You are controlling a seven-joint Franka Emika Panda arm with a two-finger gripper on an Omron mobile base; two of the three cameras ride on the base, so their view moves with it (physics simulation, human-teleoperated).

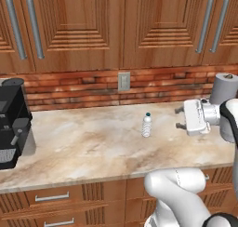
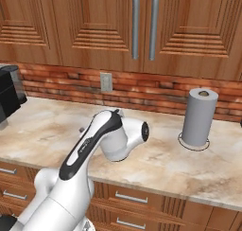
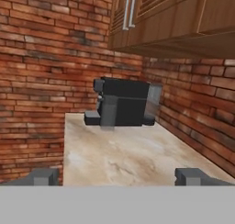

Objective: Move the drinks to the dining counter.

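A small clear water bottle (image 1: 147,125) with a teal cap stands upright on the marbled counter (image 1: 93,147) under the wooden wall cabinets. To its right hovers my gripper (image 1: 178,118), a short gap away, with its fingers pointing left along the counter. The gripper is open and nothing is between its fingers. In the hand view the two dark fingertips (image 3: 43,176) stand wide apart over bare counter top. The yellow juice bottle and the dining counter are out of view.
A black coffee machine (image 1: 13,121) (image 3: 124,102) stands at the counter's left end. A grey paper-towel roll (image 2: 200,117) (image 1: 225,88) stands at the right, behind my arm. A brick wall with an outlet (image 1: 123,81) backs the counter.
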